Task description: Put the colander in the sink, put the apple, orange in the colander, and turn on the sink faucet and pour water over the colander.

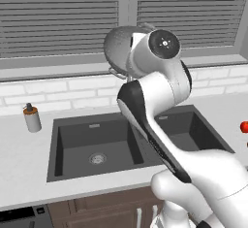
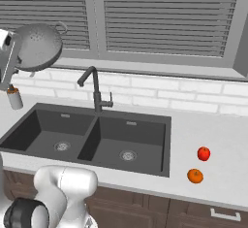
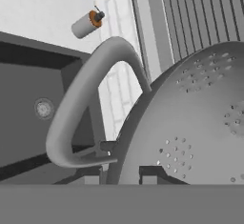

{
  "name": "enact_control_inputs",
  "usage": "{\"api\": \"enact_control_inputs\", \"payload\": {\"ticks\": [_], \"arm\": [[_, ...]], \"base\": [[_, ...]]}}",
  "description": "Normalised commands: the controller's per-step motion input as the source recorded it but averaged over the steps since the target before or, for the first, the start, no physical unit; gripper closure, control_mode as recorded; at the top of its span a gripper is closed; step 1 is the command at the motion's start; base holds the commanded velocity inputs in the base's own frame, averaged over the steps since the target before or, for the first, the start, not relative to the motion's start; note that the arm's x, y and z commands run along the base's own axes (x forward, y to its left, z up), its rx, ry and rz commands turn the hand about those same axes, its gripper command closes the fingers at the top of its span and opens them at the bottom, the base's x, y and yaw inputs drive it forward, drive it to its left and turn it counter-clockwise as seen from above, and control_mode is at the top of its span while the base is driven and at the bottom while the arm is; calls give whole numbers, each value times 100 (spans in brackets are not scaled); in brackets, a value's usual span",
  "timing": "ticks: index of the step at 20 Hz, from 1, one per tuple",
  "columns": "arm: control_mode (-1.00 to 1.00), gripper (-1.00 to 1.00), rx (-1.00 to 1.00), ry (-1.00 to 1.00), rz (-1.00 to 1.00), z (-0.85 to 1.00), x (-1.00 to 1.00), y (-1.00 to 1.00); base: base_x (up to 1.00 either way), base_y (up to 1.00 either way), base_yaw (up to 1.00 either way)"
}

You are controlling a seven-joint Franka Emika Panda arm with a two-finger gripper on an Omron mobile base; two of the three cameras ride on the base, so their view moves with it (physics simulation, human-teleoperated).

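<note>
Right base view: tool (image 3: pixel 125 175) clamps the colander (image 2: pixel 38 46) rim high above the sink (image 2: pixel 145 120), near the faucet (image 2: pixel 94 89); tilted hold could slip.

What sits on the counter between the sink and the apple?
Nothing: in the right base view the counter is bare between the sink and the apple.

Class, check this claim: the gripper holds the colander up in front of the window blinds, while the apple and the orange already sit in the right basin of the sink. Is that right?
One thing is wrong. The right base view shows the apple and orange on the counter right of the sink, not in a basin. The gripper does hold the colander before the blinds.
</note>
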Motion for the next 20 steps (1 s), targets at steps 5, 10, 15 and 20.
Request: {"api": "enact_control_inputs", "payload": {"ticks": [5,10,15,20], "arm": [[-100,100,-14,7,16,-40,45,96],[-100,100,-13,21,6,-53,53,81],[-100,100,-20,12,0,-52,27,76],[-100,100,-22,15,0,-86,34,45]], "base": [[0,0,0],[0,0,0],[0,0,0],[0,0,0]]}}
